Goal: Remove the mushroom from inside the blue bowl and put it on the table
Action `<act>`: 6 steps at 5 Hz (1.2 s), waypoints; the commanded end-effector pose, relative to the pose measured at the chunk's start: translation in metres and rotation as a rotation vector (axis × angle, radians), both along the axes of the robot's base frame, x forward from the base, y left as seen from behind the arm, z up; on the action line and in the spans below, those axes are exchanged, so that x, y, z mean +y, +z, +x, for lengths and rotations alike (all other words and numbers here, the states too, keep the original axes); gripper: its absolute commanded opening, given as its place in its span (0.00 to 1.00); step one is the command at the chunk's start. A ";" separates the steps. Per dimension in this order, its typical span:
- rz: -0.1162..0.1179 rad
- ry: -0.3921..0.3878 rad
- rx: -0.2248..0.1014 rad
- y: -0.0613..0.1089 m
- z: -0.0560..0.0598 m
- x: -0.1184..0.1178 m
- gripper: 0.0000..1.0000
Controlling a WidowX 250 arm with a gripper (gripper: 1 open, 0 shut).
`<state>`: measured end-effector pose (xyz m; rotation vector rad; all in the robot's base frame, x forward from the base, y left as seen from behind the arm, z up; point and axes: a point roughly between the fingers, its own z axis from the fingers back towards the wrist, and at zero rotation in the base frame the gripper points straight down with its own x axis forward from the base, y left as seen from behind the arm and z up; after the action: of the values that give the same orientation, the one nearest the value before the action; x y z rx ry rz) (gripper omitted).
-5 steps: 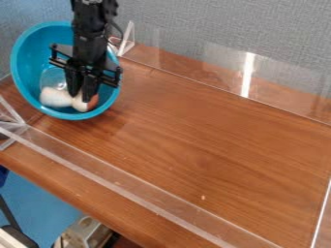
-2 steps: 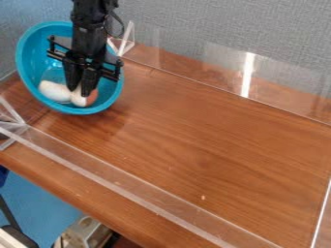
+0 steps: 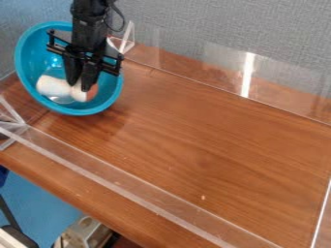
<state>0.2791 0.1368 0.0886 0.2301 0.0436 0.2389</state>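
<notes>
The blue bowl (image 3: pixel 33 53) stands at the far left corner of the table (image 3: pixel 195 145). Inside it the mushroom (image 3: pixel 54 87) lies sideways, its white stem pointing left and its reddish-brown cap between the fingers. My black gripper (image 3: pixel 85 89) reaches straight down into the bowl, shut on the mushroom at the cap end. The arm hides part of the bowl's back rim.
Low clear acrylic walls run along the back edge (image 3: pixel 246 70) and the front edge (image 3: pixel 91 165) of the table. A grey panel stands behind the back wall. Bare wood stretches to the right of the bowl.
The gripper has risen slightly inside the bowl, and the mushroom has come up with it. The bowl looks slightly shifted or tilted.
</notes>
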 end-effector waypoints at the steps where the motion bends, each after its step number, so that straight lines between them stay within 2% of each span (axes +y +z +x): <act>1: 0.033 -0.008 -0.091 0.032 0.008 -0.001 0.00; 6: 0.023 0.005 -0.104 0.045 0.004 -0.010 0.00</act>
<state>0.2757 0.1282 0.1055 0.2219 0.0350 0.2589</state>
